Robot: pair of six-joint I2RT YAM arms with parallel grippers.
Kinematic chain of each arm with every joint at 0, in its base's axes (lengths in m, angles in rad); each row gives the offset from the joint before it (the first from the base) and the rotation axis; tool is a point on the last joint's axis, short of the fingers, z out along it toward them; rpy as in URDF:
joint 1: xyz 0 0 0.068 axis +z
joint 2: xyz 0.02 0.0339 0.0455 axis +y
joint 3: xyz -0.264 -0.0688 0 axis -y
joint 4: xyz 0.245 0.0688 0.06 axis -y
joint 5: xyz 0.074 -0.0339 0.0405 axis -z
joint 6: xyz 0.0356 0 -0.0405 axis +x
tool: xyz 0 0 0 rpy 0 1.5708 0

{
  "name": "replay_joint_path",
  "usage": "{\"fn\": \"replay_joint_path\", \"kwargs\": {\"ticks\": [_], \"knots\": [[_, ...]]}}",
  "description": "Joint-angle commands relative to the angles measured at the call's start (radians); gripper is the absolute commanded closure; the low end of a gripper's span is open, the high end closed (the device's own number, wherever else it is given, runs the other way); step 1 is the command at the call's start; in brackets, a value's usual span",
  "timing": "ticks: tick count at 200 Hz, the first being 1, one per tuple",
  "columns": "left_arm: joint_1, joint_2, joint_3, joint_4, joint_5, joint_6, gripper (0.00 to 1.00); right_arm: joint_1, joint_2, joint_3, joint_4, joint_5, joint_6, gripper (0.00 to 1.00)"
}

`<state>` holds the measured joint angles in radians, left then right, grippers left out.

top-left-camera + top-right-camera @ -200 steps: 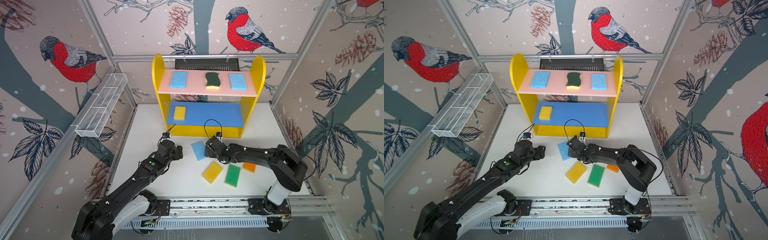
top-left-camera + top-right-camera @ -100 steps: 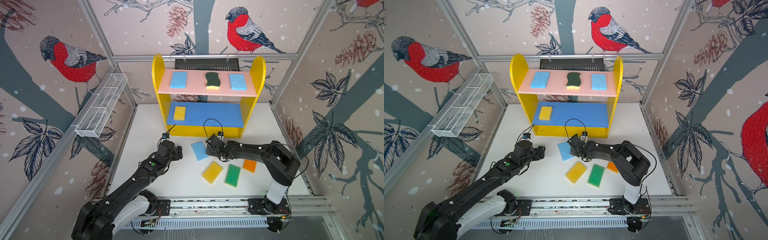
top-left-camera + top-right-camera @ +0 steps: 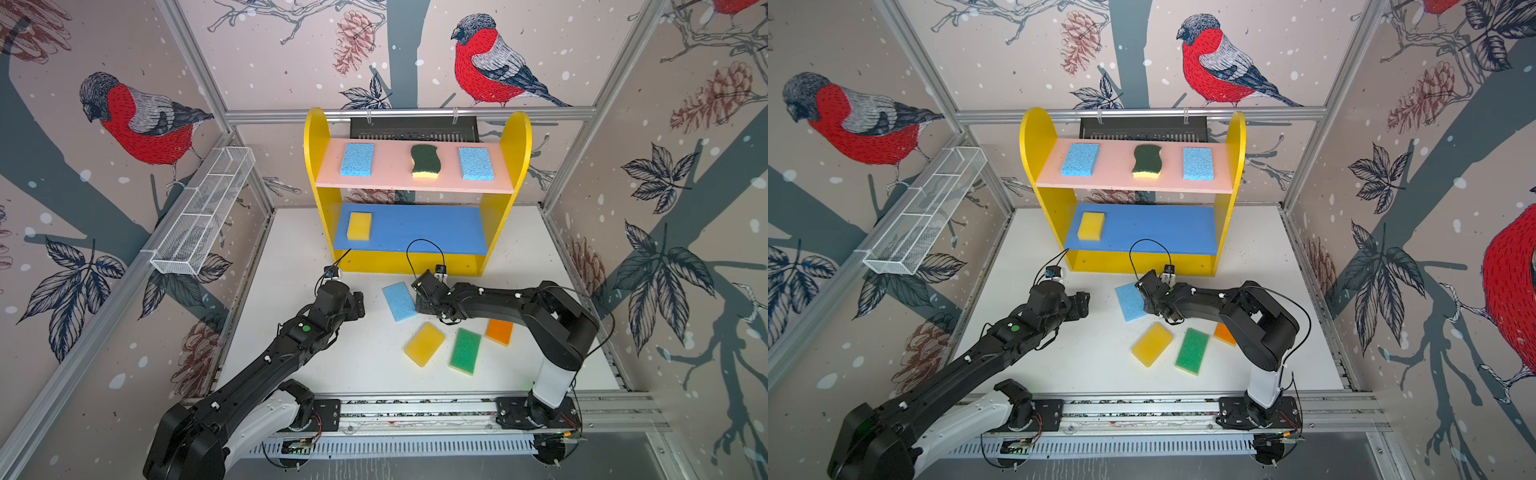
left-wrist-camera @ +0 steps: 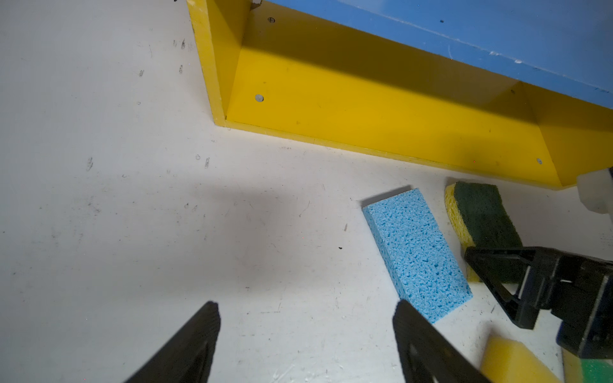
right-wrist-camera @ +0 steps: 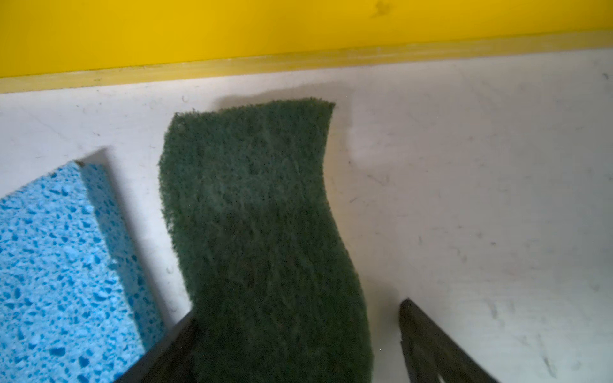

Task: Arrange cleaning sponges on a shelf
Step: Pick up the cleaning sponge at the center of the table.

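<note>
Broadly, the white table (image 3: 365, 374) fills the cell floor. The shelf (image 3: 515, 141) stands at its far edge, with yellow side panels holding a pink top board (image 3: 395, 183) over a blue middle board (image 3: 436, 232). A white wire-mesh basket (image 3: 203, 216) hangs on the wall at the left arm's side.

The left gripper (image 4: 306, 306) hovers above bare table in front of the shelf's left end, its jaws spread with nothing between them. The right gripper (image 5: 298, 311) sits low by the shelf's yellow base. Its jaws are apart and straddle a dark-green wavy sponge (image 5: 258, 215) that lies flat on the table. One finger (image 5: 166, 354) meets the sponge's edge and a gap shows beside the opposite one, so nothing is clamped.

Just beside that sponge lies a light blue sponge (image 3: 398, 301). Nearer the robot are a yellow sponge (image 3: 424, 344), a green sponge (image 3: 465, 351) and an orange sponge (image 3: 499, 331).

On the pink top board sit a blue sponge (image 3: 356, 160) at the left, a second wavy sponge (image 3: 425, 162) in the middle and another blue sponge (image 3: 476, 163) at the right. A small yellow block (image 3: 359, 225) lies at the left end of the blue middle board.
</note>
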<state>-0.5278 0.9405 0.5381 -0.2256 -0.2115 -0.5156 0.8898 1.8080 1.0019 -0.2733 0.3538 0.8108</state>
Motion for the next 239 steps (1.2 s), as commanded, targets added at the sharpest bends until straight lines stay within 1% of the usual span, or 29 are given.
{"fn": "replay_joint_path", "kwargs": {"ticks": [1, 56, 85, 116, 161, 239], "knots": [[-0.003, -0.007, 0.000, -0.007, -0.015, 0.001, 0.17, 0.001, 0.014, 0.004, -0.009, -0.021, -0.011, 0.13], [-0.002, -0.018, -0.001, -0.015, -0.022, -0.007, 0.17, 0.003, 0.020, 0.006, -0.001, -0.042, -0.028, 0.23], [-0.002, -0.023, 0.000, -0.017, -0.023, -0.008, 0.17, 0.007, 0.018, 0.004, -0.006, -0.038, -0.030, 0.26], [-0.002, -0.029, 0.000, -0.021, -0.023, -0.013, 0.17, 0.010, 0.014, -0.004, -0.006, -0.036, -0.035, 0.34], [-0.003, -0.046, -0.003, -0.025, -0.033, -0.015, 0.17, 0.014, 0.011, -0.013, 0.003, -0.044, -0.044, 0.34], [-0.003, -0.029, 0.005, -0.023, -0.040, -0.011, 0.17, 0.015, -0.007, -0.007, 0.005, -0.052, -0.071, 0.34]]}}
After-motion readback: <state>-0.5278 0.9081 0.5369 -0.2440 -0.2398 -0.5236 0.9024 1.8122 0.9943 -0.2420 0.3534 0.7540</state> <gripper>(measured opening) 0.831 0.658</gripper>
